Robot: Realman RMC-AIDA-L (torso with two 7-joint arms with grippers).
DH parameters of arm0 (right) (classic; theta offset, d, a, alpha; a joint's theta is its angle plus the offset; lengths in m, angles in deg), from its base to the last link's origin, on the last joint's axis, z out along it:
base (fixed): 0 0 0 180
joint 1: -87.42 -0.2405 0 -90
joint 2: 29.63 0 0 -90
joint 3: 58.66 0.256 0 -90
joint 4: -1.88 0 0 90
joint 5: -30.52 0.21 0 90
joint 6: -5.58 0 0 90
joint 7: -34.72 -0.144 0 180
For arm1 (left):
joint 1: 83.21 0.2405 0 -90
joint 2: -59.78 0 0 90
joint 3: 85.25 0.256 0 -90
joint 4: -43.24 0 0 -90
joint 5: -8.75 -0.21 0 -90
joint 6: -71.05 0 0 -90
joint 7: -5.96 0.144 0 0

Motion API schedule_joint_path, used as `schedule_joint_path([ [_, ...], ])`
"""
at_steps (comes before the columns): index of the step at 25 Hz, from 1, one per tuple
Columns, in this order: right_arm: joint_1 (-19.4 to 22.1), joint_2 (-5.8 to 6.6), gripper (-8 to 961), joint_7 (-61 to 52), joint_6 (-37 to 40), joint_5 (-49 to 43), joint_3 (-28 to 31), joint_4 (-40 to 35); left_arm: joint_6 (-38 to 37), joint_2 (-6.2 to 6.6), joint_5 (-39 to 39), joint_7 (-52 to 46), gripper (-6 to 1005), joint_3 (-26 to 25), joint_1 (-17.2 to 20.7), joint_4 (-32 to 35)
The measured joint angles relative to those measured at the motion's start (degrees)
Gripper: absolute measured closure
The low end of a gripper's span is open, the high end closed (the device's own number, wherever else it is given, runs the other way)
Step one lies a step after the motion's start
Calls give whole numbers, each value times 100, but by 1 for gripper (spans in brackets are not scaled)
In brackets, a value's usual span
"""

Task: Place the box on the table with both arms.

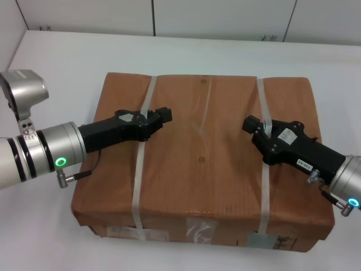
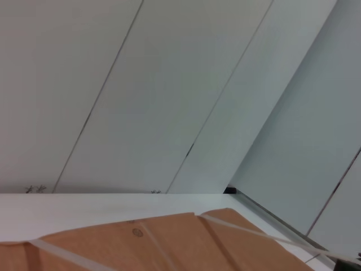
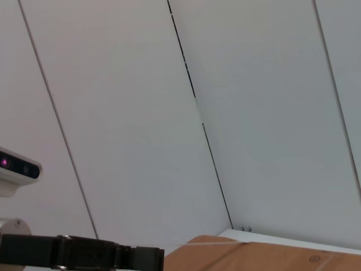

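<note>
The large brown cardboard box (image 1: 203,169) lies over the white table (image 1: 67,62), with clear tape (image 1: 206,107) along its middle and labels (image 1: 197,230) on its near side. I cannot tell whether it rests on the table or is held up. My left gripper (image 1: 163,114) lies on the box top across the left whitish strap (image 1: 136,186). My right gripper (image 1: 250,124) lies on the top across the right strap (image 1: 264,197). The box top also shows in the left wrist view (image 2: 169,243) and the right wrist view (image 3: 254,257).
White table surface shows to the left of the box and behind it. Light wall panels (image 1: 225,17) rise at the table's far edge. The right wrist view shows the left arm's black gripper body (image 3: 84,251) farther off.
</note>
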Motion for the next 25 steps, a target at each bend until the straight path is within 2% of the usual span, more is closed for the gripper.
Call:
schedule_joint_path([
  [25,-79,-1,903,76,-253,28,43,15,34,-34,84,193,867,0,31,-28],
])
